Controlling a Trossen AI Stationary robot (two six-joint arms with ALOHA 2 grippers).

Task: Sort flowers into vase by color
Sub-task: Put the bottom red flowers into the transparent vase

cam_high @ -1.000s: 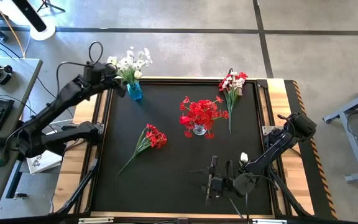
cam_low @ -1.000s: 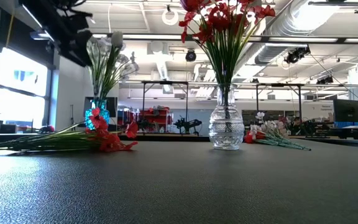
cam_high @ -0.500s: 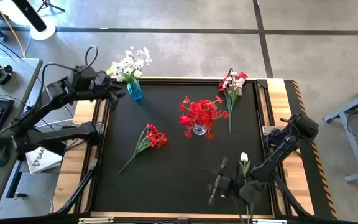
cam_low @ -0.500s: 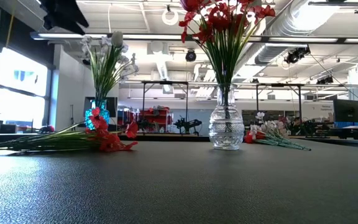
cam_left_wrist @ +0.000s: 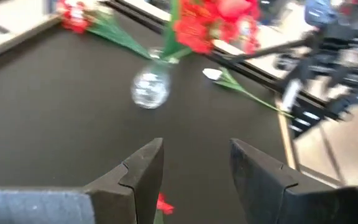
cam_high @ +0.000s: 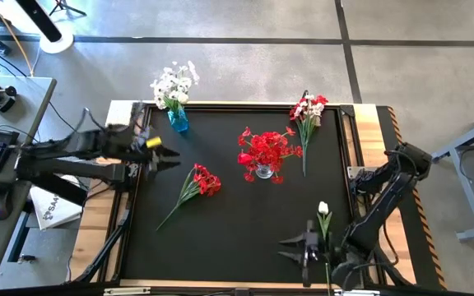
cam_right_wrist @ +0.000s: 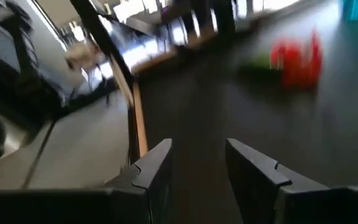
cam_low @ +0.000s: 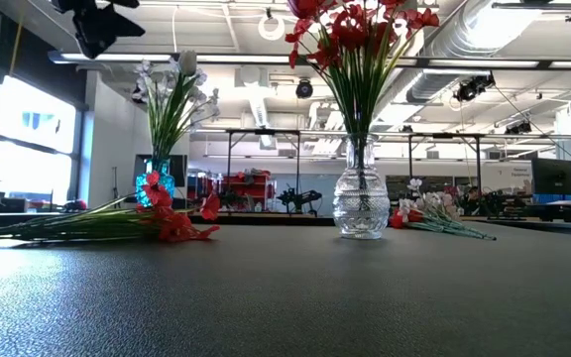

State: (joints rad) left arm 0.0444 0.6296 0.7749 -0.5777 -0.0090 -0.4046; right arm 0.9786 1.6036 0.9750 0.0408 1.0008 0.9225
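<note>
Left gripper (cam_high: 171, 156) open above the mat's left edge, near red sprig (cam_high: 197, 184) — right gripper (cam_high: 290, 247) open beside white flower (cam_high: 323, 210)

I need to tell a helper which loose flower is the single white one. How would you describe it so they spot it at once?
On the black mat, look at the edge nearest the right gripper, well in front of the clear vase of red blooms. The white flower lies right beside that gripper. It is a lone stem with one white bud, while the other loose flowers are bunches with red in them.
</note>
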